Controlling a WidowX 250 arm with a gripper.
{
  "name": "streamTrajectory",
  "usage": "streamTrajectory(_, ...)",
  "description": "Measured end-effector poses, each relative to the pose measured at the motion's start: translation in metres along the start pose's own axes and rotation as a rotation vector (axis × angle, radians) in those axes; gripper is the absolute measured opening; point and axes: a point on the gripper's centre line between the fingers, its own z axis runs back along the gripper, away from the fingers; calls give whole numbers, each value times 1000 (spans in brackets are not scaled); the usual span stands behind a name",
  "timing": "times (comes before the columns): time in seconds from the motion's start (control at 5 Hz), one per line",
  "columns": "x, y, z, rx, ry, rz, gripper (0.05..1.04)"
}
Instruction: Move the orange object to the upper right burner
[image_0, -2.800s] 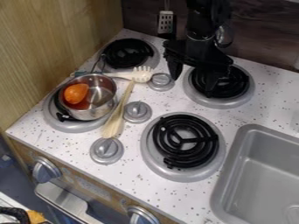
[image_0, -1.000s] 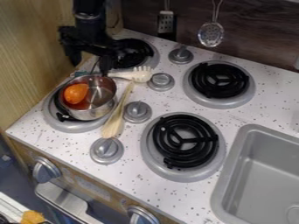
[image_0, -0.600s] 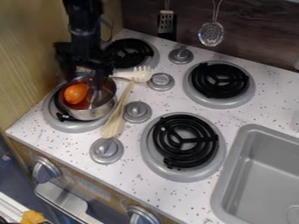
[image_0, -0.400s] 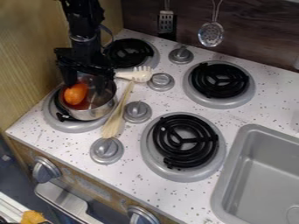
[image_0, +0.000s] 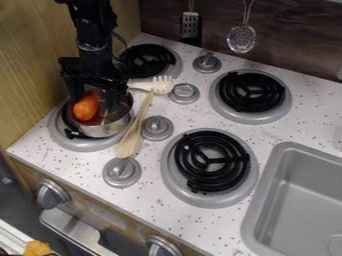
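Wood panelling (image_0: 33, 55) rises along the left side, and darker boards (image_0: 294, 40) stand behind a speckled white counter (image_0: 157, 202). Hung against the boards: a slotted turner (image_0: 191, 25) and a perforated skimmer (image_0: 242, 39), their handles cut off by the top edge.

Black arm (image_0: 93, 30) seen at upper left, its upper part cut off by the top edge. Gripper (image_0: 95, 98) held low over a metal pot (image_0: 107, 130); jaws set wide, one at each side of the pot's mouth. Orange object (image_0: 85, 107) seen inside the pot, toward its left side, between the jaws and nearer the left-hand one. Its top is partly covered by that jaw; whether the two touch cannot be told. The pot's far rim is largely hidden by the gripper.

Pot set on the lower left burner (image_0: 77, 143), whose coil is mostly covered. Upper left burner (image_0: 148, 60) partly overlapped by the arm. Upper right burner (image_0: 251, 92) seen whole, coil bare. Lower right burner (image_0: 212, 161) likewise bare.

Right of the pot, a wooden utensil (image_0: 132, 135) is laid slantwise; near its upper end, a pale, pronged utensil (image_0: 160, 86), its handle partly hidden behind the gripper. Grey sink (image_0: 294, 146) cut off at lower right. Yellowish item (image_0: 39, 248) at the bottom left corner, cropped, not identifiable.
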Motion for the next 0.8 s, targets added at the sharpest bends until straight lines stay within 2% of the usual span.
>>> streamTrajectory(0.2, 0, 0, 0, 1, -2, 4, 1000)
streamTrajectory(0.8, -4, 1, -23, -20, 38, -5, 1000)
